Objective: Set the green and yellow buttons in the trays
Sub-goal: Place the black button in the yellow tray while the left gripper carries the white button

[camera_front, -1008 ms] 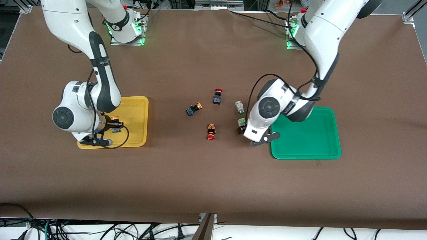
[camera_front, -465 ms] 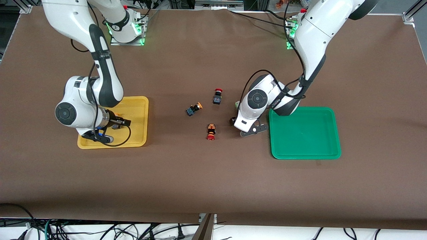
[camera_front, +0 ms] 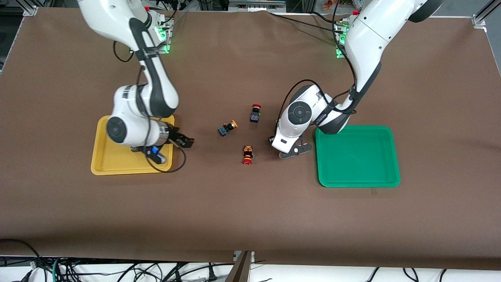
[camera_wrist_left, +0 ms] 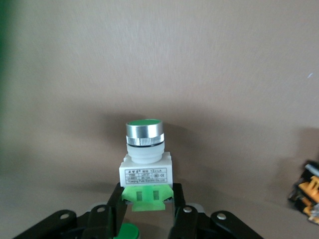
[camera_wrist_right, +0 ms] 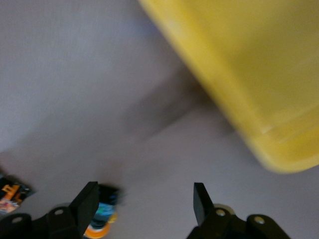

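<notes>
My left gripper [camera_wrist_left: 148, 191] is down at the table beside the green tray [camera_front: 356, 156]. It is shut on the green base of a white-bodied green button [camera_wrist_left: 144, 152]. My left hand [camera_front: 293, 117] hides that button in the front view. A second green cap [camera_wrist_left: 122, 233] peeks out low between the finger mounts. My right gripper [camera_front: 187, 141] hangs open and empty just off the yellow tray [camera_front: 113, 160], toward the middle. A blue-bodied yellow button [camera_front: 227, 128] lies on the table, blurred beside one finger [camera_wrist_right: 102, 219]. My right arm hides much of the yellow tray.
Two red-capped black buttons lie mid-table, one [camera_front: 255, 113] nearer the robots and one [camera_front: 247, 155] nearer the front camera. The green tray holds nothing. Bare brown table spreads along the front edge and both ends.
My right gripper opened over the yellow tray, let go of its yellow button and swung out toward the middle. My left gripper shifted toward the middle and closed on a green button.
</notes>
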